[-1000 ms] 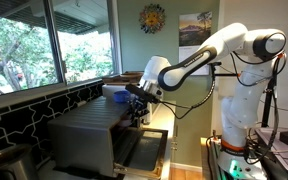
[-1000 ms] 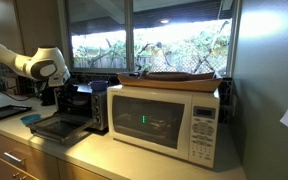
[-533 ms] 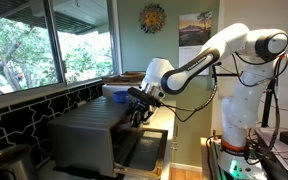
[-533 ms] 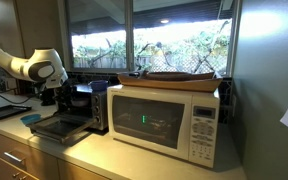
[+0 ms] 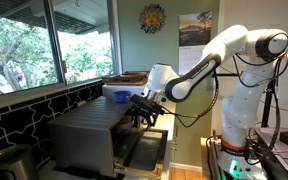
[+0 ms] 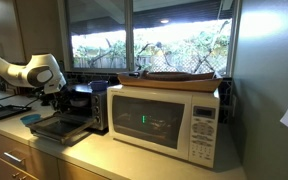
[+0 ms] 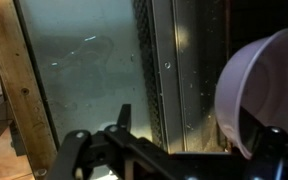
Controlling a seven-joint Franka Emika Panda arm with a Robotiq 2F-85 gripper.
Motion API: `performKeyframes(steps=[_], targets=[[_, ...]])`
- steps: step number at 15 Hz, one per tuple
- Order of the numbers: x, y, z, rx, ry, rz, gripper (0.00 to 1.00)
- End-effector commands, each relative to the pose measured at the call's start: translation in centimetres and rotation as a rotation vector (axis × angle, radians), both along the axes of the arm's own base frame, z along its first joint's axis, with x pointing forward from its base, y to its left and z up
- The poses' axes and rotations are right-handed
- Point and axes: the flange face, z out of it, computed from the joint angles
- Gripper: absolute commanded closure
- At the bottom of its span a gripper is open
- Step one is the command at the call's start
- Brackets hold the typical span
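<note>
Lowering gripper (image 5: 141, 112) opens at toaster oven (image 5: 84, 138)

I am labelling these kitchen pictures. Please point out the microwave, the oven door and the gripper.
microwave (image 6: 152, 122), in an exterior view, on its front window.
oven door (image 6: 59, 127), in an exterior view, middle of the open door.
gripper (image 5: 139, 113), in an exterior view, between its fingertips.

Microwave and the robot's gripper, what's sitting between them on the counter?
The black toaster oven stands between the gripper and the white microwave, with its door folded down open. This shows in an exterior view.
</note>
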Motion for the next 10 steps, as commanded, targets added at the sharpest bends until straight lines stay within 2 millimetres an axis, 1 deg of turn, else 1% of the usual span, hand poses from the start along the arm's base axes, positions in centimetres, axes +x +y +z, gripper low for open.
performKeyframes(steps=[1,8,10], targets=[[0.04,-0.07,0.02,0.001,0.001,0.001,0.00],[0.04,-0.08,0.03,0.001,0.002,0.000,0.00],[0.21,-0.03,0.26,-0.012,-0.026,0.015,0.00]])
